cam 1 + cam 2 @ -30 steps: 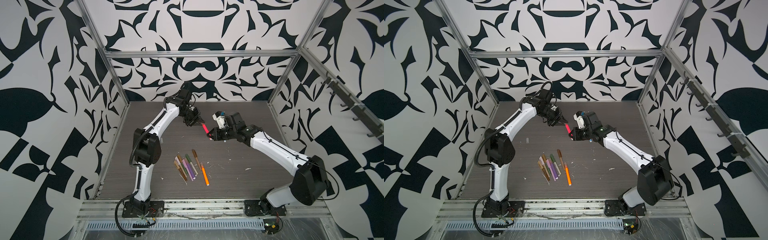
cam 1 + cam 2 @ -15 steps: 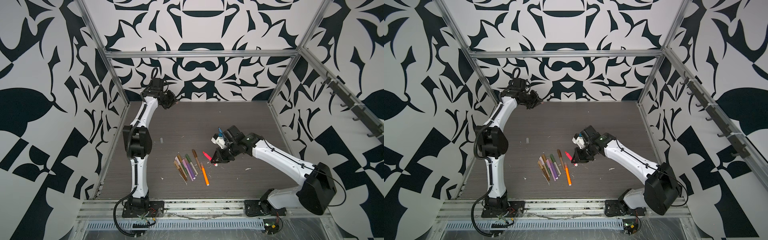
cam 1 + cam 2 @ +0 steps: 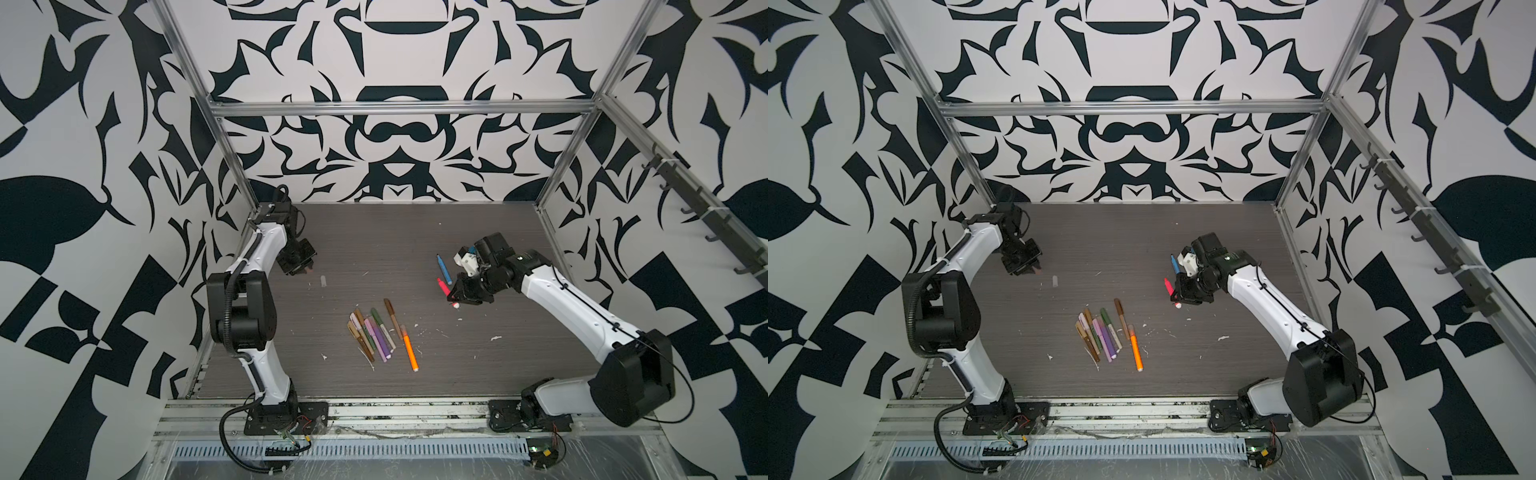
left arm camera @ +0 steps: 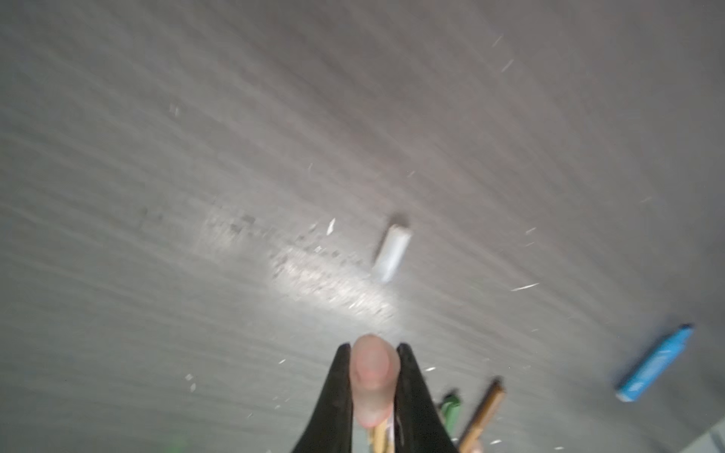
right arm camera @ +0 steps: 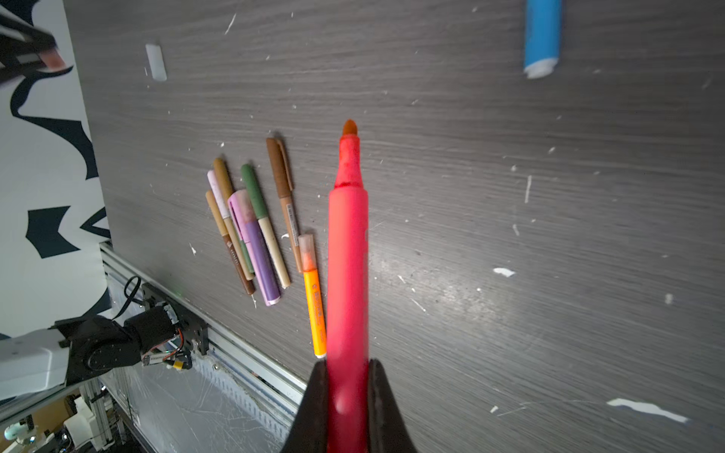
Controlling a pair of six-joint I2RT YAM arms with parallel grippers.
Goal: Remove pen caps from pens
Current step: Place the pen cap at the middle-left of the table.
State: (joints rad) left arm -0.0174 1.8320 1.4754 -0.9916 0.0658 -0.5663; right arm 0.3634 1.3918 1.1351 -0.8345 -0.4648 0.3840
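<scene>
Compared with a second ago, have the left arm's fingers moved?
Yes. The left fingers, shut on a pink cap, swung from the middle of the table toward the left wall.

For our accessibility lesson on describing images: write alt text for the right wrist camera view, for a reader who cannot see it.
The right hand grips an uncapped red-pink pen, its felt tip bare, over a dark wood-grain table. Beyond it lie a bunch of capped pens, an orange pen beside them, and a blue pen apart.
</scene>
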